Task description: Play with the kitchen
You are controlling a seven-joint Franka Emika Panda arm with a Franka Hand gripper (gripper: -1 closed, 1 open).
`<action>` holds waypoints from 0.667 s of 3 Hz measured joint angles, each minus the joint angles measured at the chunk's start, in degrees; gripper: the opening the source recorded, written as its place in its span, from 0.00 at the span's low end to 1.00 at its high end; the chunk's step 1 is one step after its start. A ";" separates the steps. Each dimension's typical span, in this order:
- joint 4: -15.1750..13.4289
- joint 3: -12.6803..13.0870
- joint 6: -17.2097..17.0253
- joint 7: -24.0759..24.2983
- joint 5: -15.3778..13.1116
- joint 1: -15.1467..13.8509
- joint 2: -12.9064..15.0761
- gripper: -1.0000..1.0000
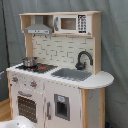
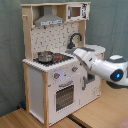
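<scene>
The kitchen (image 1: 60,95) is a white and light-wood toy unit, seen in both exterior views, with a grey hood (image 1: 38,29), a black faucet (image 1: 84,59), a sink (image 1: 72,74), a red-ringed hob (image 1: 46,67) and an oven door (image 1: 25,107). A small metal pot (image 1: 29,62) stands on the hob. In the second exterior view my white arm (image 2: 102,65) reaches in from the right. Its end, the gripper (image 2: 75,54), shows in front of the counter edge between the hob (image 2: 59,58) and the faucet (image 2: 75,39). How far it is from the kitchen (image 2: 45,90) I cannot tell.
A toy microwave (image 1: 72,23) sits in the top shelf. Knobs (image 2: 64,74) line the front above the oven door (image 2: 65,96). A grey curtain hangs behind the unit. A white shape (image 1: 17,123) fills the first exterior view's lower left corner. The floor (image 2: 30,119) is wood.
</scene>
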 joint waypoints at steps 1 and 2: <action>-0.31 -2.48 -3.51 -3.67 0.47 2.34 1.88 1.00; -0.55 -5.26 -6.28 -7.11 0.65 4.19 3.64 1.00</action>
